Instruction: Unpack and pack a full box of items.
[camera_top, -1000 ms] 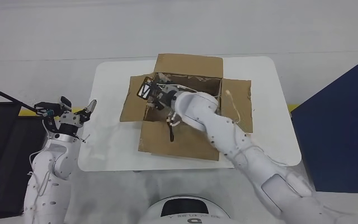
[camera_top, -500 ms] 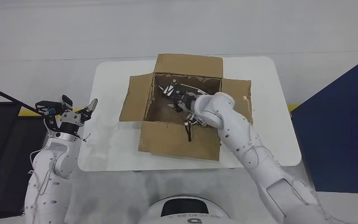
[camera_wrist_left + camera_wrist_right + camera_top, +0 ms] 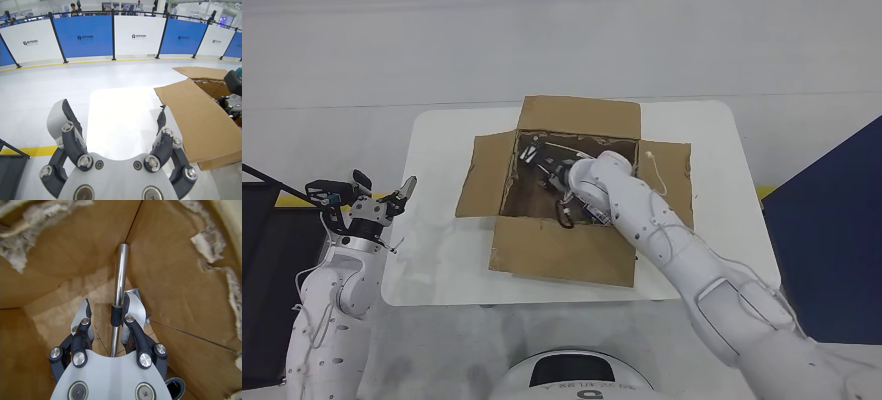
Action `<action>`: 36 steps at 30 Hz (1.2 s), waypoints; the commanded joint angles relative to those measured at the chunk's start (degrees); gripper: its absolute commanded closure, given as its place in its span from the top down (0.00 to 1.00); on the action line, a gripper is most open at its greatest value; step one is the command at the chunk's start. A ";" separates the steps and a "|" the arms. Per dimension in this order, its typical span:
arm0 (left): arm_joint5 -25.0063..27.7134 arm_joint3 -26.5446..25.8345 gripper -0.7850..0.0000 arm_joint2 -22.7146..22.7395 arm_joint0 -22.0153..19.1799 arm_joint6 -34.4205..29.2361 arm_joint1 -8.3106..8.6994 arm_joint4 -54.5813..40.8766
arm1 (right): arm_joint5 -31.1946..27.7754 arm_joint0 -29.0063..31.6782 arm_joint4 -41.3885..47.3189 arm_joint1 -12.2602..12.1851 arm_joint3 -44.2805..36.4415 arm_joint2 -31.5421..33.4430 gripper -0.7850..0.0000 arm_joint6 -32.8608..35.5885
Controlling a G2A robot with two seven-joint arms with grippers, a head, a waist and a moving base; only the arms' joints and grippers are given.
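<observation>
Fingers [image 3: 133,306] of the right gripper [image 3: 106,298] spread about a chrome rod [image 3: 121,272] down inside the box [image 3: 170,285]

One pad lies against the rod or just beside it, and the other stands clear on the far side, so nothing is clamped. A black band [image 3: 115,317] circles the rod where it passes between the two. The rod's far end leans into a corner seam of the cardboard. A short metal piece [image 3: 135,292] shows just behind the nearer finger, and a dark tube mouth [image 3: 174,386] sits beside the gripper's base. Torn paper lining [image 3: 208,249] hangs along the box's upper edges.

From above, the box [image 3: 572,215] stands in the middle of the white table [image 3: 442,260] with all four flaps [image 3: 480,180] folded outward, and the right arm goes down into it.

The left gripper [image 3: 377,203] hangs at the table's left edge, well apart from the box. Its own wrist view shows the left gripper [image 3: 113,104] splayed wide with nothing between the pads, above the table's corner [image 3: 122,132], with one flap [image 3: 196,117] off to the side
</observation>
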State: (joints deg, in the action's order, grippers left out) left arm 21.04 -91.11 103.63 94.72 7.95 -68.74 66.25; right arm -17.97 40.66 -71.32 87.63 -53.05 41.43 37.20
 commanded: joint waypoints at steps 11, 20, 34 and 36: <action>0.00 0.00 1.00 0.00 0.00 0.00 0.00 0.00 | -1.21 -3.81 2.34 3.20 9.71 -2.93 0.33 -1.45; 0.00 0.00 1.00 0.00 0.00 0.00 0.00 0.00 | -2.91 -5.03 3.43 4.40 13.03 -3.34 0.00 -1.43; 0.00 0.00 1.00 0.00 0.00 0.00 0.00 0.00 | -6.81 7.89 -1.48 -2.81 -13.90 8.42 0.00 1.37; 0.00 0.00 1.00 0.00 0.00 0.00 0.00 0.00 | -8.76 12.05 -2.18 -4.39 -20.53 11.84 0.00 1.96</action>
State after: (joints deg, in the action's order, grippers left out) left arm 21.04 -91.11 103.63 94.72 7.95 -68.74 66.25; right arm -25.67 50.20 -73.18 84.09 -69.17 51.19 38.92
